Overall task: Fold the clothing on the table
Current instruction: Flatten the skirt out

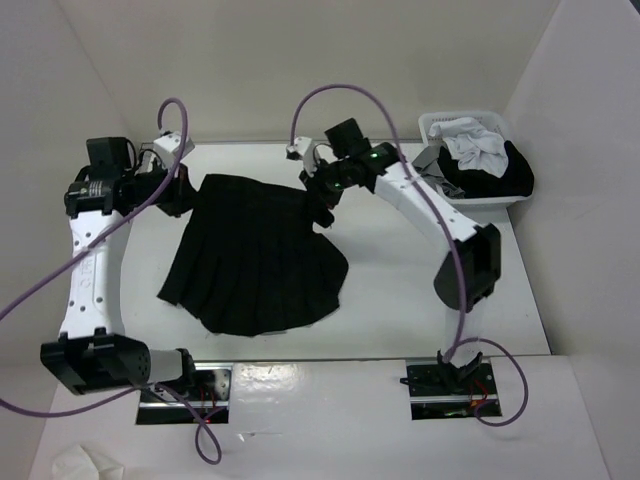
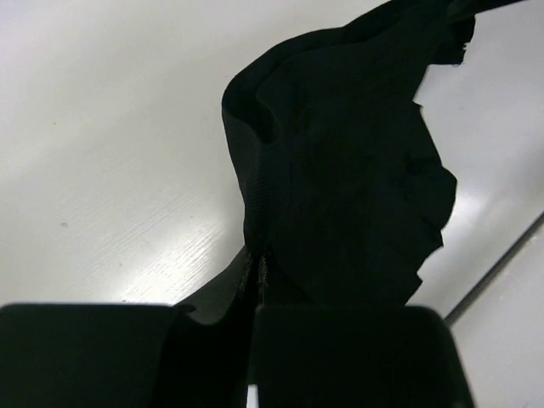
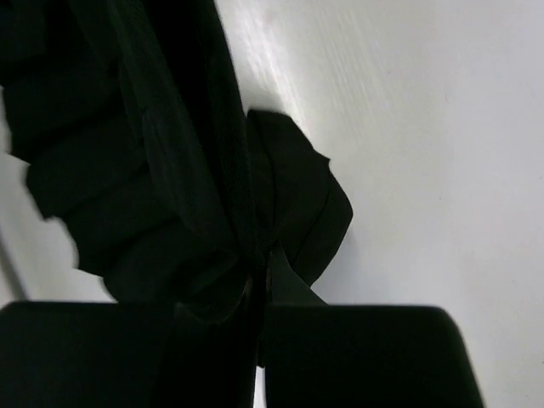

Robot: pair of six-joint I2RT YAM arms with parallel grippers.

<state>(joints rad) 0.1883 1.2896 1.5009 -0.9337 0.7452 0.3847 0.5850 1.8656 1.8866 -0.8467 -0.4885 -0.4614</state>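
Black pleated skirt [image 1: 255, 265] lies spread on the table [image 1: 400, 310], hem toward the near edge. At its far corners the left end effector [image 1: 188, 195] and right end effector [image 1: 322, 208] each pinch the waistband, closed tight, seemingly lifting it.

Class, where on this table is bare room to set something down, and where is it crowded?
Free: table between skirt and right arm; strip between hem and near edge. Crowded: far side, where left gripper and right gripper clamp it.
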